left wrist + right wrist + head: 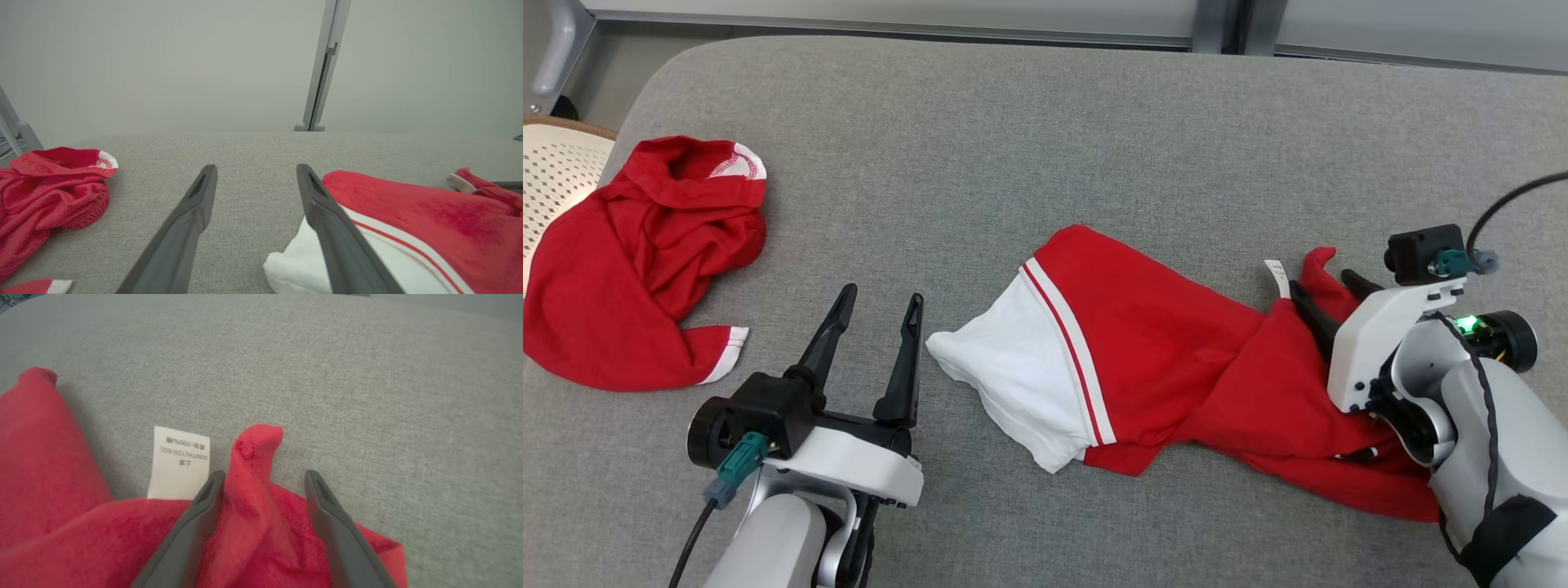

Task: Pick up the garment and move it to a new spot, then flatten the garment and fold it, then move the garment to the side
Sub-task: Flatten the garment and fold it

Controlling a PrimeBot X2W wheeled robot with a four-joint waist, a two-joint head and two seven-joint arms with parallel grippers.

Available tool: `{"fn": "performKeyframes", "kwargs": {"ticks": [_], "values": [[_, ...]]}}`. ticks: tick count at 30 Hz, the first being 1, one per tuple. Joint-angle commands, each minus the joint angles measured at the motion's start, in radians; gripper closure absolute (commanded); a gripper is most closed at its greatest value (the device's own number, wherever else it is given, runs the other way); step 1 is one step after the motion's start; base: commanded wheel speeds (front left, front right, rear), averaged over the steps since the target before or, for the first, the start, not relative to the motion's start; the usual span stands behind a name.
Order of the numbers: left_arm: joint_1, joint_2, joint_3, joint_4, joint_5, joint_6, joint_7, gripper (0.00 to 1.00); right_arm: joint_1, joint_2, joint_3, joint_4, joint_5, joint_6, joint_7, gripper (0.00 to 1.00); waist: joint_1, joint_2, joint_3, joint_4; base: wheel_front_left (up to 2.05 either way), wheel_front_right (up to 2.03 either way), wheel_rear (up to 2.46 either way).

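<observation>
**A:** Looking down, what lies on the grey table (1013, 122)?

**B:** The red and white garment (1160, 351), in the middle. Another red top (637, 261) lies far left, beside a pale thing with holes (556, 171) (maybe a basket; I can't tell what's inside).

**A:** And the hands?

**B:** The left gripper (882, 292) is wide open and holds nothing, beside the white end. The right gripper (264, 473) is open too. Its wrist view shows a red fold between the fingers and tiny print on a white tag (179, 461).
</observation>
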Motion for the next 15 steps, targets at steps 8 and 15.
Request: {"fn": "performKeyframes", "kwargs": {"ticks": [8, 15], "values": [[-0.015, -0.020, 0.045, 0.010, 0.039, -0.025, -0.001, 0.00, -0.048, -0.031, 0.035, 0.033, 0.098, 0.000, -0.034, 1.00, 0.0000, 0.0000, 0.001, -0.013, 0.00, 0.00, 0.00], [-0.003, -0.037, 0.079, 0.013, 0.064, -0.041, -0.001, 0.00, -0.063, -0.052, 0.009, 0.001, 0.139, 0.000, -0.163, 1.00, 0.0000, 0.0000, -0.012, -0.036, 0.00, 0.00, 0.00]]}}
